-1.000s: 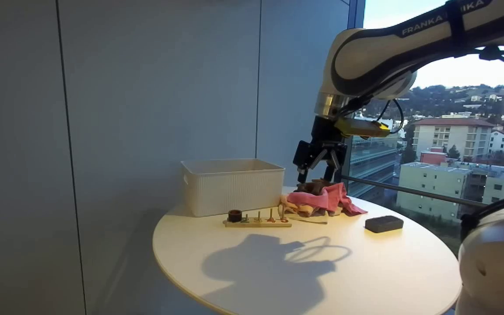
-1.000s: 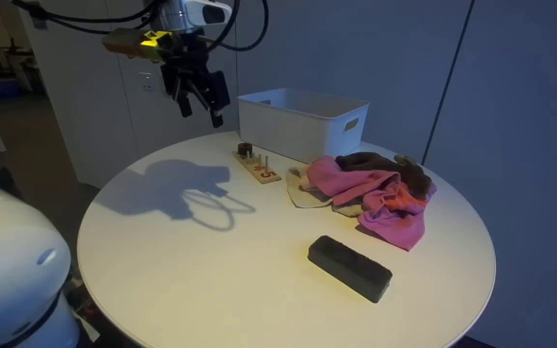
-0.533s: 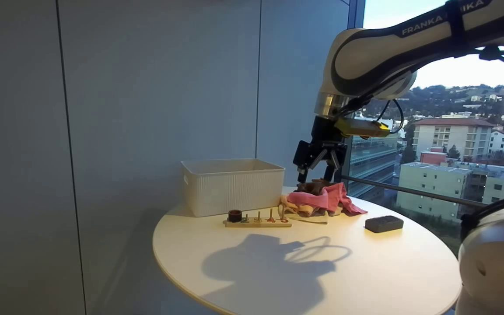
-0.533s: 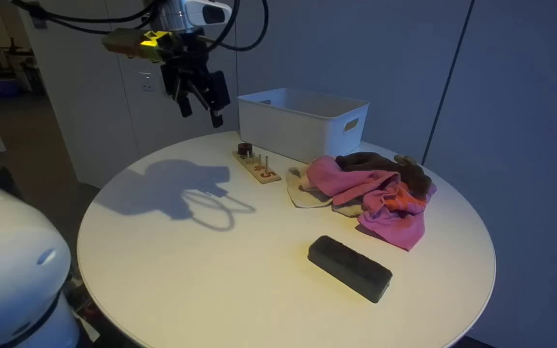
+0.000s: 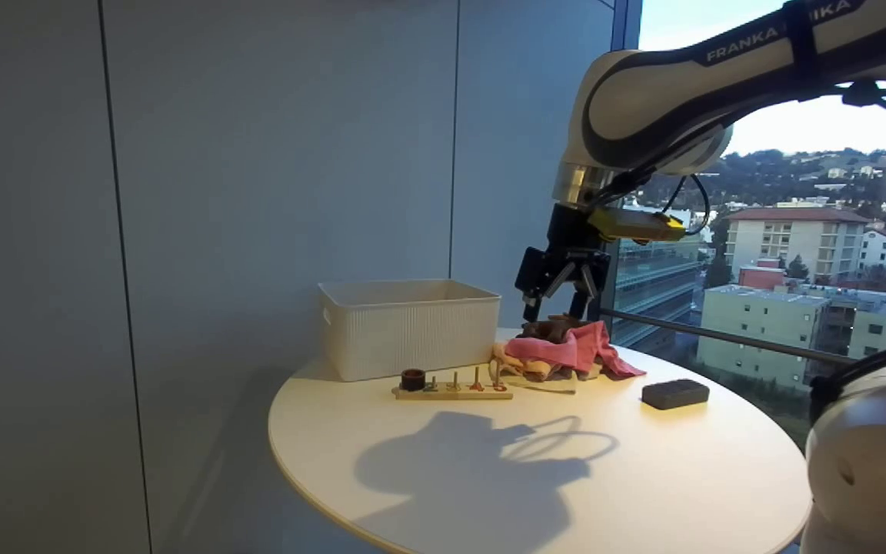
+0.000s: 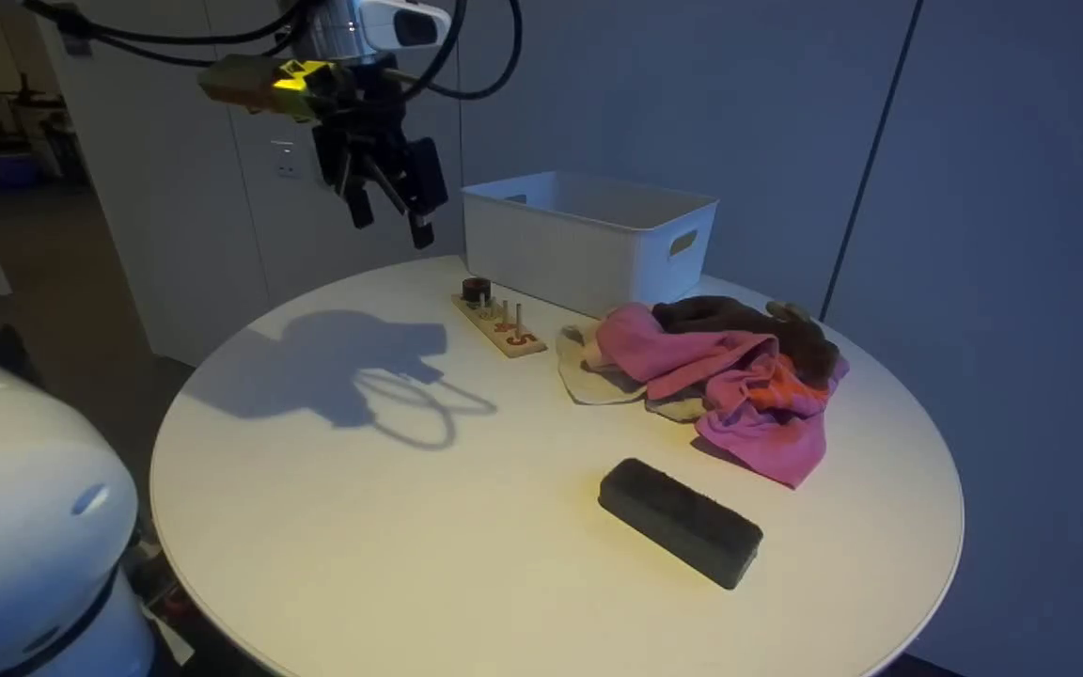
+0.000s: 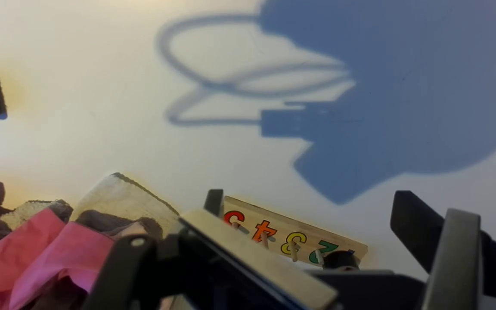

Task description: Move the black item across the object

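Note:
The black item is a small dark ring-like piece [image 5: 413, 379], also seen in an exterior view [image 6: 477, 290] and the wrist view [image 7: 342, 259]. It sits over the end peg of the tan wooden strip [image 5: 454, 395], beside the number 2. The strip [image 6: 502, 334] carries a row of short upright pegs and coloured numbers; in the wrist view [image 7: 291, 226] the other pegs are bare. My gripper [image 5: 555, 309] is open and empty, well above the table. In the wrist view its fingertips [image 7: 311, 201] stand apart, with the strip seen between them and the item partly hidden by gripper parts.
A white box [image 5: 412, 338] stands behind the strip. A heap of pink, brown and cream cloths [image 6: 682, 353] lies near the strip's number 5 end. A larger flat black block [image 6: 681, 522] lies apart on the round white table [image 6: 391, 564]. The arm's shadow falls across the table.

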Available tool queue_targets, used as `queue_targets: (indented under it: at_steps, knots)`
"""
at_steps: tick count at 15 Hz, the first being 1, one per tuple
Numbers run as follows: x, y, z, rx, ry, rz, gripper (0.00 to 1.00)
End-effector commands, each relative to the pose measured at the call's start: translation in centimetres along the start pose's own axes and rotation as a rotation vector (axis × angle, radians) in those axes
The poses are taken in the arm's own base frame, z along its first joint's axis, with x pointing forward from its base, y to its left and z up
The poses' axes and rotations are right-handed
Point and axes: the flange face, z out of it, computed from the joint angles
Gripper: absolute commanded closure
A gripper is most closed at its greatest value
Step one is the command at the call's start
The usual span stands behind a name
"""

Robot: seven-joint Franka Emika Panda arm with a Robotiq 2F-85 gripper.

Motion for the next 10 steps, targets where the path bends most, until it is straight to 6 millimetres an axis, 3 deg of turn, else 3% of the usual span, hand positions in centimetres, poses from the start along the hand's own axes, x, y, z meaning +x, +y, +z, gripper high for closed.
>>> queue_targets:
  at_steps: [1, 5, 10]
  knots:
    - [0.0, 0.0, 0.0, 0.0, -0.001, 0.0, 0.0]
    - [0.4, 0.3, -0.1, -0.001, -0.012, -0.013, 0.0]
    - [1.5, -1.6, -1.3, 0.015, 0.003, -0.276, 0.0]
